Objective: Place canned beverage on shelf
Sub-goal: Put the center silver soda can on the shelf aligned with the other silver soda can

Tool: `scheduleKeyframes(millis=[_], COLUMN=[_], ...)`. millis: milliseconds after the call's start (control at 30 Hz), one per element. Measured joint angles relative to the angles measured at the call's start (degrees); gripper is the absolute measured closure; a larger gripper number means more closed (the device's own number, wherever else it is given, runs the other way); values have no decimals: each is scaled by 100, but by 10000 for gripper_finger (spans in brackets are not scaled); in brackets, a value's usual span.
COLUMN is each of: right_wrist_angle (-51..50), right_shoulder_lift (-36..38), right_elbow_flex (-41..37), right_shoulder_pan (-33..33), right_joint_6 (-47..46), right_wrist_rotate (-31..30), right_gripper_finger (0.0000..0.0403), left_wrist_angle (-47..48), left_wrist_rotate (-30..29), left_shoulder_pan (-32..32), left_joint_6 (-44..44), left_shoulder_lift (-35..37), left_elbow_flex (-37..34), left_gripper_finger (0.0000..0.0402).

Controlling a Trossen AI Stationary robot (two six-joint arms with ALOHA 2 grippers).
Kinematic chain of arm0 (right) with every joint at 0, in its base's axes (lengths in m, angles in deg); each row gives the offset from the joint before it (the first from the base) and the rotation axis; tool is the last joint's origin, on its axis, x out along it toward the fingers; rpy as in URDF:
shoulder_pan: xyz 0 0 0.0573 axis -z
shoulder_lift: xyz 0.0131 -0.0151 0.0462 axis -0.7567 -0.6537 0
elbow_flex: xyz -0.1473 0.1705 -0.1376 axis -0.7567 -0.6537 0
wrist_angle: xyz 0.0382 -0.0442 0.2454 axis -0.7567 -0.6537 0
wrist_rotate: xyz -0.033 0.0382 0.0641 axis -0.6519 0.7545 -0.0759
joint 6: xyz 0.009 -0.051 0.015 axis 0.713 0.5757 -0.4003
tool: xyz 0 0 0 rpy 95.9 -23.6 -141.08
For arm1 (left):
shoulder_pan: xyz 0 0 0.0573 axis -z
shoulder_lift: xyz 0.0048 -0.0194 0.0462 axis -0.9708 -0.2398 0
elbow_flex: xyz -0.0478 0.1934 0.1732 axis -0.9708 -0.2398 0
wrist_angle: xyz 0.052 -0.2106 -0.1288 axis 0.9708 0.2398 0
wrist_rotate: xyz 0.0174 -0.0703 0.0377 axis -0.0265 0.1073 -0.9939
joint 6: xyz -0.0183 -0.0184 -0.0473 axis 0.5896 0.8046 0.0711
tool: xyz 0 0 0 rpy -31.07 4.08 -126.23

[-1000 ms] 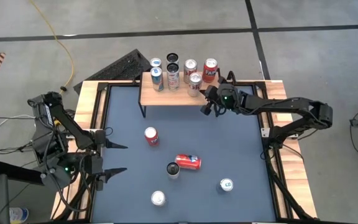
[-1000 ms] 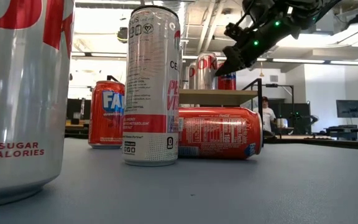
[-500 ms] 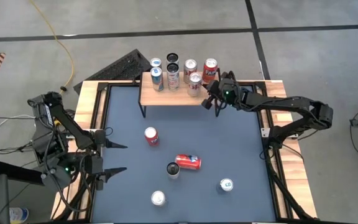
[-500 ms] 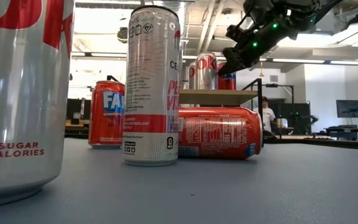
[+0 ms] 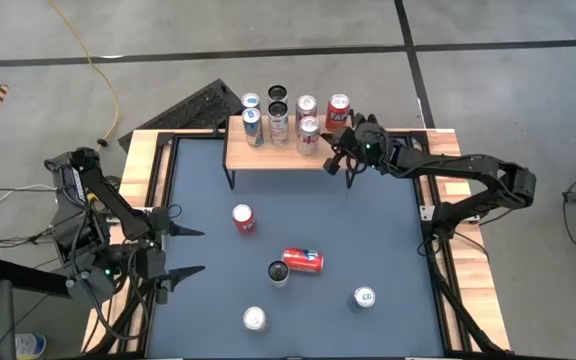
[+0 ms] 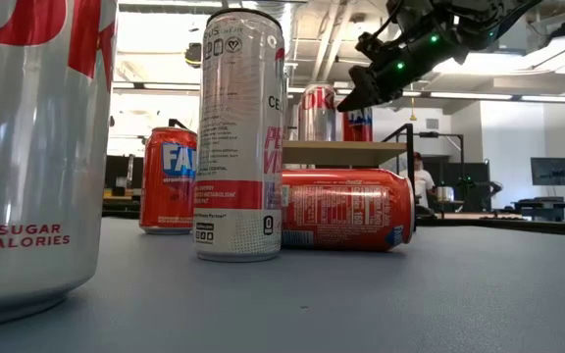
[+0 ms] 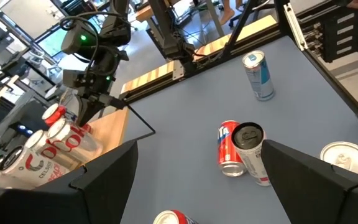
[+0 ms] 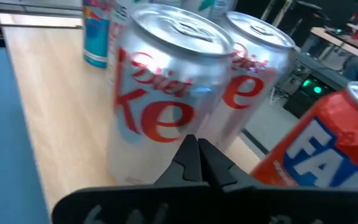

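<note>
The left hand (image 5: 183,252) waited at the left edge of the blue surface (image 5: 388,230), its fingers spread wide and holding nothing. Loose cans stood on the surface: a red can (image 5: 243,219) upright, a tall slim can (image 5: 279,273) touching a red can on its side (image 5: 303,260), a silver can (image 5: 255,319) near the front, and a blue-topped can (image 5: 365,297) further right. At the far edge, the shelf (image 5: 273,154) carried seven upright cans, among them a Diet Coke can (image 8: 166,99) at the front of its right end with a red Fanta can (image 5: 338,112) behind. The right hand (image 5: 340,160) hung at the shelf's right end, just beside that Diet Coke can, fingertips closed together on nothing.
</note>
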Motion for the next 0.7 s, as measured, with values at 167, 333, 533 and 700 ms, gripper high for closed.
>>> scheduleKeyframes(millis=[167, 333, 533, 700], right_wrist_angle=[-96, -445, -268, -4], right_shoulder_lift=[25, 100, -82, -306], right_elbow_flex=[-1, -1, -4, -6], right_shoulder_pan=[36, -231, -459, -339], right_joint_6=[-1, -168, -129, -104], right_wrist_rotate=[-102, -105, -120, -146], right_gripper_finger=[403, 403, 403, 403], left_wrist_angle=[-5, -5, -19, -60], left_wrist_rotate=[2, 20, 15, -53], left_shoulder_pan=[1, 0, 0, 2], left_joint_6=[7, 9, -145, -151], left_shoulder_lift=[0, 0, 0, 0], left_elbow_flex=[0, 0, 0, 0], left_gripper_finger=[72, 72, 72, 72])
